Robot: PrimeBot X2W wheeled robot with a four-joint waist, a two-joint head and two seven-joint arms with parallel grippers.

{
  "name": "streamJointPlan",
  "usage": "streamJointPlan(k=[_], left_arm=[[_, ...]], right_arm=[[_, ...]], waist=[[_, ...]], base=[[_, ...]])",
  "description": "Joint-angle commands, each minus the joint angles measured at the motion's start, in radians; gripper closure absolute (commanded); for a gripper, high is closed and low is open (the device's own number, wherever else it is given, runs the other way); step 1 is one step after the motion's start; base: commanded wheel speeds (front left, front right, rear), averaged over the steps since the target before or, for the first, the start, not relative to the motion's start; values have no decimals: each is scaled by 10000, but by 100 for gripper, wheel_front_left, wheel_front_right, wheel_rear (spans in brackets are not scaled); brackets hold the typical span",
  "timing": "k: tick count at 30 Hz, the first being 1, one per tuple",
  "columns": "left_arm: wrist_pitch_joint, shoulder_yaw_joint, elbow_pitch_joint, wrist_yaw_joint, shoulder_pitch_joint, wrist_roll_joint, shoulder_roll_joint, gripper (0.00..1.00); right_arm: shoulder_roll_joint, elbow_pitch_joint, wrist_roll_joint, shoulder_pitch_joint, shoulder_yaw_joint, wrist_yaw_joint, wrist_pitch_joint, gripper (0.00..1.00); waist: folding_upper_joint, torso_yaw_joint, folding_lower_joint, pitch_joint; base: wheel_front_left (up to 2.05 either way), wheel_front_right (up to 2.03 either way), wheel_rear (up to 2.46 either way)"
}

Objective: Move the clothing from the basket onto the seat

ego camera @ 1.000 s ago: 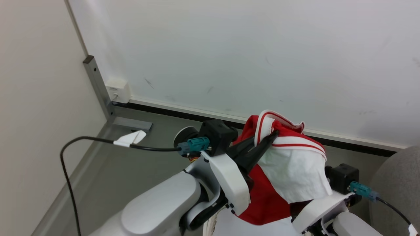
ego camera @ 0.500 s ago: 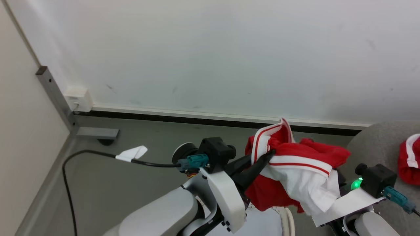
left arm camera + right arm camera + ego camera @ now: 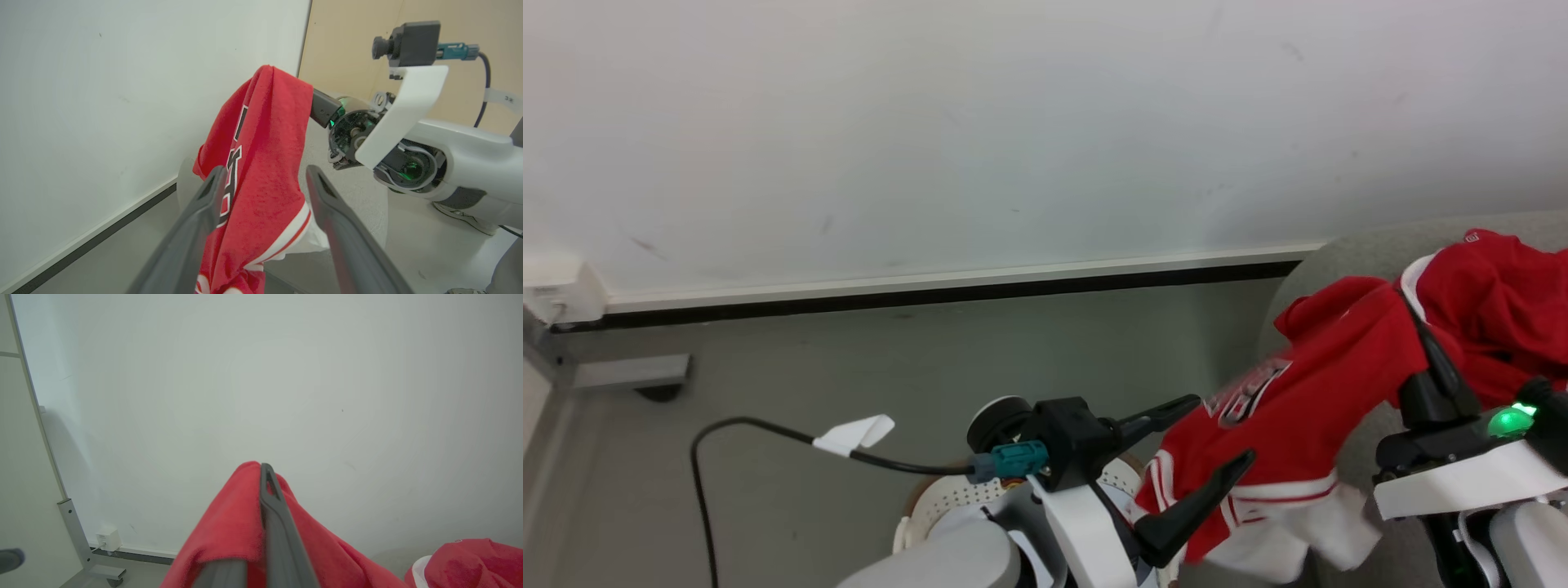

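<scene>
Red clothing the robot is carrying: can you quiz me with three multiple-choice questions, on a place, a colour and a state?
1. The other red garment lies: A on a table; B on the grey seat; C in a drawer.
2. The light near the right gripper glows: A red; B blue; C green.
3. The left gripper is: A open; B shut on a cup; C shut on the seat.
Answers: 1 B, grey cushion lies under it; 2 C, green glow at the wrist; 3 A, fingers apart; the right gripper holds the clothing.
</scene>
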Motion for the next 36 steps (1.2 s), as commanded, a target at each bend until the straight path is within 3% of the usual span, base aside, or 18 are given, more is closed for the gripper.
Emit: streamJointPlan(k=[1,13,21,30,36], left_arm=[[-74,59,-87,42,74,180,143,0],[-491,-75,-527,-210,-139,613,489,0],[-600,-177,-424,-96,-126,814,650,0],[-664,-121,-461,-47,-314,838,629,0],[-522,-128,-615,-87,-446,902,867,0]], right_arm=[[-91,-274,-183,64,-264,-23,58,100],[292,-2625,-1048,1082,-2166,-23,1039,100],[767,-3509,-1291,1715,-2438,-23,1504,100],[780,-3536,-1393,1245,-2535,-23,1573,100],[413,-3392,-1206,211,-2733,-23,1887,100]], waist=[[-1,-580,-1,322],[-1,-2215,-1,930],[-1,-2974,-1,1092],[-1,-3001,-1,1325],[-1,-2722,-1,1809]], base=[[0,0,0],[0,0,0],[0,0,0],[0,0,0],[0,0,0]])
